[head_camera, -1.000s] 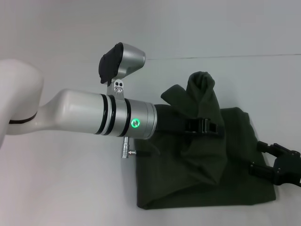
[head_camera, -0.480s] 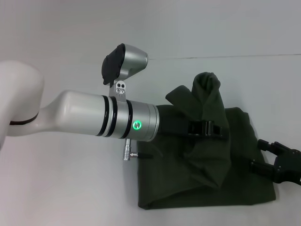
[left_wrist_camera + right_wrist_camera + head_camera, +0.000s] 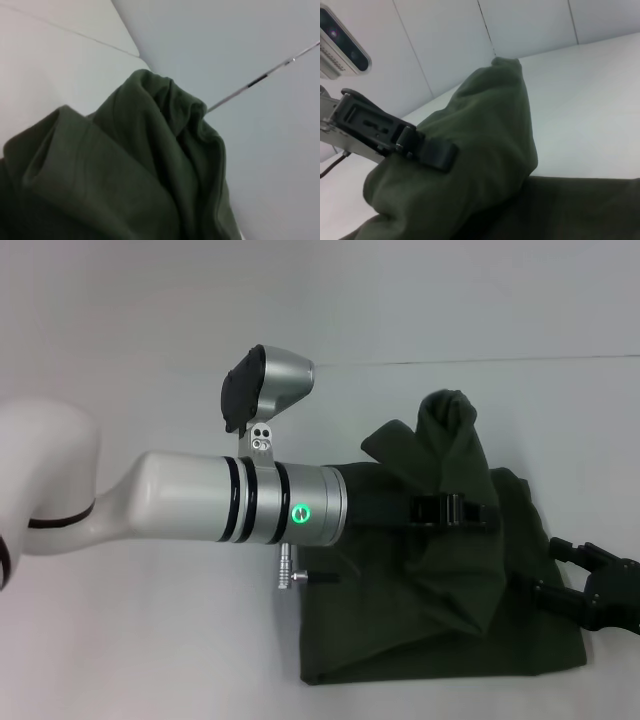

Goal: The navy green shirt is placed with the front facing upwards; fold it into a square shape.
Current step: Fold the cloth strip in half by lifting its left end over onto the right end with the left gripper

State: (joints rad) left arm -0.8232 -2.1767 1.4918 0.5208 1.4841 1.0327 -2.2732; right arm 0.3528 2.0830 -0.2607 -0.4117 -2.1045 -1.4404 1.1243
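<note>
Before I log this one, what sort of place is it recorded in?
Probably a lab or test bench, not a home: a bare white table, plain white panelled walls, and only the navy green shirt, a fold of it lifted by the left gripper. The right gripper waits at its edge.

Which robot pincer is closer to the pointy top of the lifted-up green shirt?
Left. The left pincer grips the navy green shirt just below its raised peak; the right pincer sits open at the shirt's right edge, farther off.

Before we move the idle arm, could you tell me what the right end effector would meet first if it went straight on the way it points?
Probably the shirt: the right end effector points at its edge, though height is unclear.
</note>
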